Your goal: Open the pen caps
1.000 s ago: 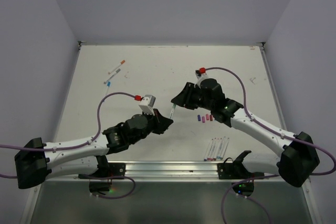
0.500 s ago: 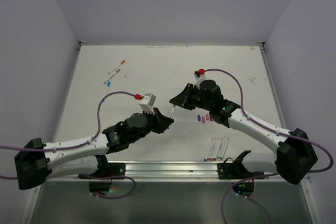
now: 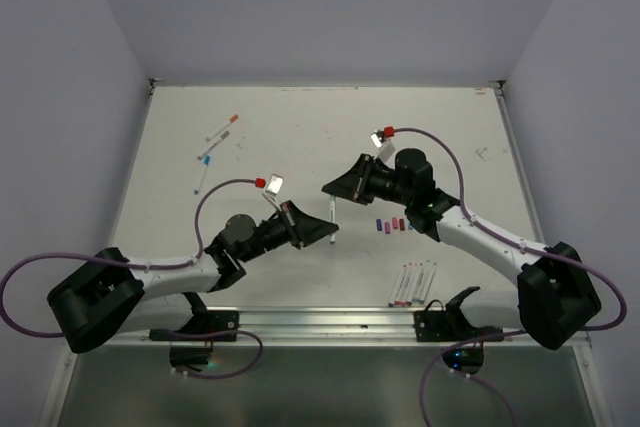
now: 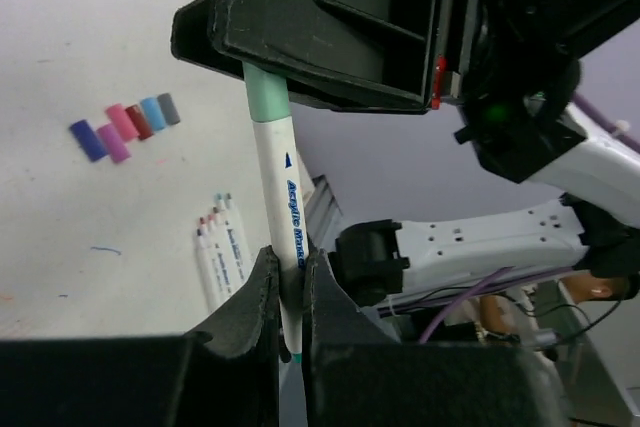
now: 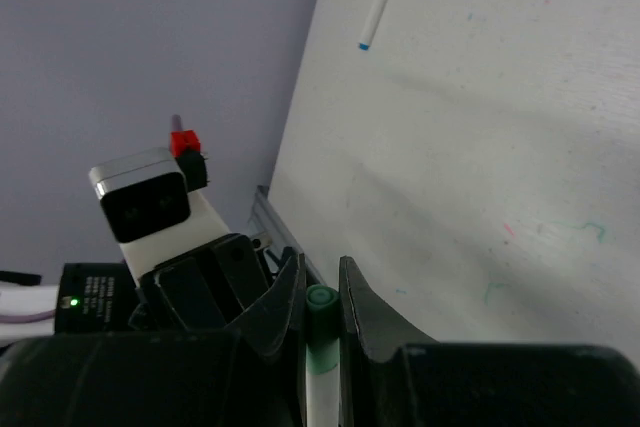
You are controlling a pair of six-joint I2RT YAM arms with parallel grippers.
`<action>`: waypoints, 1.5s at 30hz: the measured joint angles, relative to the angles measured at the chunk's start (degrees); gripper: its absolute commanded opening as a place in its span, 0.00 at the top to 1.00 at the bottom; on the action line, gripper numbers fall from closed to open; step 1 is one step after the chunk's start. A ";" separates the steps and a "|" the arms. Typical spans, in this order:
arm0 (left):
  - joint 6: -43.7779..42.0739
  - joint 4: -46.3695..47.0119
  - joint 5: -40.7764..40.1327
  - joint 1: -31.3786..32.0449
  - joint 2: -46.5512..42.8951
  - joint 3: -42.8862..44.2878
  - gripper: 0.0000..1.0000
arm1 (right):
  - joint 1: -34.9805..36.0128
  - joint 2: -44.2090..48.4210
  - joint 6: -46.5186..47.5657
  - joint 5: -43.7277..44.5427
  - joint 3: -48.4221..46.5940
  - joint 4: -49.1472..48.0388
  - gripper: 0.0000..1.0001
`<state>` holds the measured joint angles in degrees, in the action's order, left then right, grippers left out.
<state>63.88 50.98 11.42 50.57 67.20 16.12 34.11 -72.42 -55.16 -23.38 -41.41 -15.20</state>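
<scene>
At the front rail [image 3: 330,319], a bunch of uncapped pens [image 3: 413,282] lies flat, done by the look of it. Just beyond, mid-table and off the surface, the left gripper [image 4: 290,269] pinches the lower barrel of the pen in hand [image 4: 287,197]. The right gripper [image 5: 321,285] is pressed together on its mint cap [image 4: 265,97]. Cap looks fully seated, so the pull is yet to come.

To do it well, IMO: pull straight along the barrel axis w/ the arms moving apart, no sideways bend. L grip sits low, far from the cap, so the barrel may pivot or slip. Keep that pinch firm; add a small twist if it sticks.

Next out, a row of loose caps [image 3: 393,224] lies right of the grippers. Far left are three capped pens [image 3: 222,130].

Vs 1 s ago: R jaws have closed onto the cap. L arm's shoulder has swung round and its gripper has turned. Caps and the other pens haven't moved.
</scene>
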 measured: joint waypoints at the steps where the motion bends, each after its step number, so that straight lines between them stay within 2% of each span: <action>1: 1.92 2.64 0.94 -0.22 0.85 -0.42 1.00 | -0.57 -0.28 -0.48 -1.73 0.00 -0.85 1.00; 4: 6.03 8.63 8.50 0.66 1.33 -1.55 1.00 | -4.13 -3.04 -2.58 -4.96 -0.42 -7.58 1.00; 7: 6.97 14.82 15.93 2.60 -1.40 -1.68 1.00 | -7.87 -5.84 -2.82 -4.72 -0.94 -8.85 1.00; 10: 5.01 13.31 17.70 2.67 -6.12 -1.66 1.00 | -8.72 -6.99 -2.19 -4.55 -1.90 -6.93 1.00; 12: 0.92 2.38 15.96 2.75 -9.73 -0.07 1.00 | -8.44 -7.43 0.15 -2.80 -5.22 -0.59 1.00; 15: -5.31 -17.31 7.58 3.15 -12.11 5.62 1.00 | -7.08 -8.57 6.21 2.49 -13.44 13.29 1.00; 19: -8.55 -29.14 -0.50 3.21 -14.69 5.97 1.00 | -2.58 -10.84 12.70 10.80 -19.28 26.36 1.00; 25: -7.63 -31.26 -5.92 5.66 -9.75 2.71 1.00 | 3.96 -14.75 16.33 20.92 -17.94 38.69 1.00; 31: -5.88 -30.93 -10.71 13.35 -1.49 2.78 1.00 | 6.51 -18.34 16.83 28.04 -16.17 43.87 1.00; 37: -4.46 -29.16 -12.20 14.60 2.34 2.78 1.00 | 7.43 -19.85 16.83 34.03 -15.34 45.70 1.00; 45: -3.85 -27.26 -12.39 15.80 5.73 3.93 1.00 | 7.58 -21.99 16.83 40.46 -15.08 47.82 0.86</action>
<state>60.03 23.73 -0.97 66.37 72.93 20.05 41.69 -94.41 -38.33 17.08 -56.49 32.62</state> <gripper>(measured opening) 0.062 0.139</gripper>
